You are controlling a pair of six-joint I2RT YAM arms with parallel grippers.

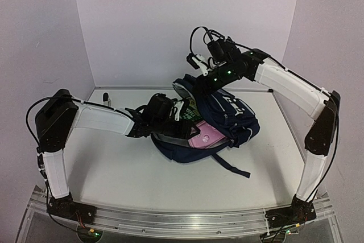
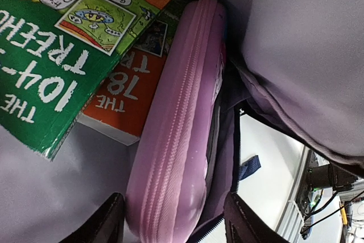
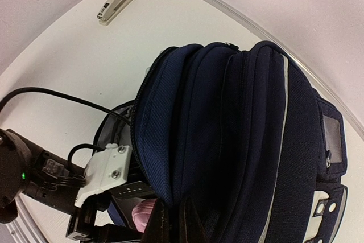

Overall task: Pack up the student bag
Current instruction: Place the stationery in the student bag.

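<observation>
The left gripper (image 2: 173, 220) is seen inside the bag's main compartment with its jaws apart. The pink pencil case (image 2: 176, 129) lies between the fingers, and a sliver of gap shows on one side, so the case appears to be released rather than gripped. The right gripper (image 3: 173, 224) is closed tight, pinched on the fabric rim of the student bag (image 3: 227, 140), by which the mouth is held up and open. The bag lies on its side near the middle of the white table (image 1: 114, 163), its opening turned toward the left arm. The step in hand is judged to be the stowing of the pencil case beside two books already inside. A straight withdrawal of the left fingers through the mouth is called for next, wide enough that the case is not dragged back out, while the rim is kept lifted. A stapler (image 3: 116, 1) is left on the table well apart from the bag, and it may be wanted afterwards. On the green book (image 2: 51, 66) "THE", "104-" and "TREEHO" can be read, the rest being cut off. On the orange book (image 2: 122, 98) beneath it "THE 78" is legible. The speech bubbles on the green cover are too small to be read with confidence. White lettering on the bag's outside cannot be made out.
</observation>
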